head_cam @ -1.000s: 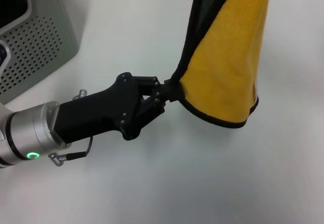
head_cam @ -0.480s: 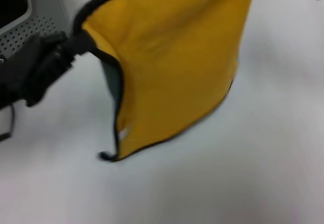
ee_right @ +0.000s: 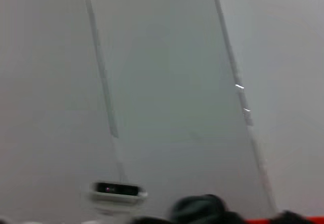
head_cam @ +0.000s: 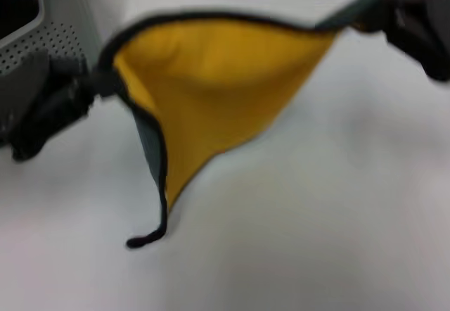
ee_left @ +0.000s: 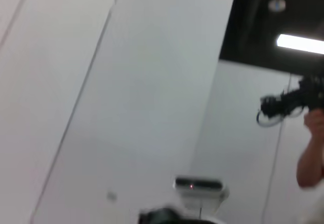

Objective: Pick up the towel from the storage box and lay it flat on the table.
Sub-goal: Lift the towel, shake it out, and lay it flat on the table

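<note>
Between my two grippers the towel (head_cam: 211, 93) hangs stretched above the table (head_cam: 337, 240). My left gripper (head_cam: 91, 89) pinches one top corner, just beside the box (head_cam: 60, 22); my right gripper (head_cam: 383, 17) seems, through the blur, clamped on the other. Below the left fingers, a loose corner droops until it touches or nearly touches the table.

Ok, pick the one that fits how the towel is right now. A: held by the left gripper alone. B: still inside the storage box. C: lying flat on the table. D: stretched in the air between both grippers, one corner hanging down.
D: the towel spans from the left gripper to the right gripper, its top edge taut, with a loose corner drooping to the table.
</note>
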Controlling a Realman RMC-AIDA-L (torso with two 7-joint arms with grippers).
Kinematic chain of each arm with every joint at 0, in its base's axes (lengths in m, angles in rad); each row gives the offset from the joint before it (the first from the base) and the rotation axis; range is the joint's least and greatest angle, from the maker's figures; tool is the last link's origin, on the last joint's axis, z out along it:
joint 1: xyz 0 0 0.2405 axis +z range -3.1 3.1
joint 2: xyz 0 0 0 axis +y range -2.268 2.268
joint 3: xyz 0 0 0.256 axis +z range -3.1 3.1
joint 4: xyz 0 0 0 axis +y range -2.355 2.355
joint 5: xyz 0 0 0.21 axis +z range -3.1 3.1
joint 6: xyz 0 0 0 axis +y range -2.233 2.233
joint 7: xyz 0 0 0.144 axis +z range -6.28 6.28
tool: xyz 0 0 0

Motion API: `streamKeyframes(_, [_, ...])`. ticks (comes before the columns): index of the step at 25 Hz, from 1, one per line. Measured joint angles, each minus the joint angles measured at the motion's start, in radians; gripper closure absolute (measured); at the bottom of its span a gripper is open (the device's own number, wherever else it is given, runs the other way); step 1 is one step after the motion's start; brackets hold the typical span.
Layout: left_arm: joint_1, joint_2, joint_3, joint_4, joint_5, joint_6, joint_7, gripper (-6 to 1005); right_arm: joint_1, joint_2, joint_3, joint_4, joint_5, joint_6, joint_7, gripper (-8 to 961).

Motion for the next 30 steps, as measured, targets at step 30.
streamKeyframes(30, [-0.118,0.026,-0.202,-0.019,0.669,-0.348,-0.149,977,0.166,0.108,-0.08,0.365,-0.141,0.366,-0.049,932])
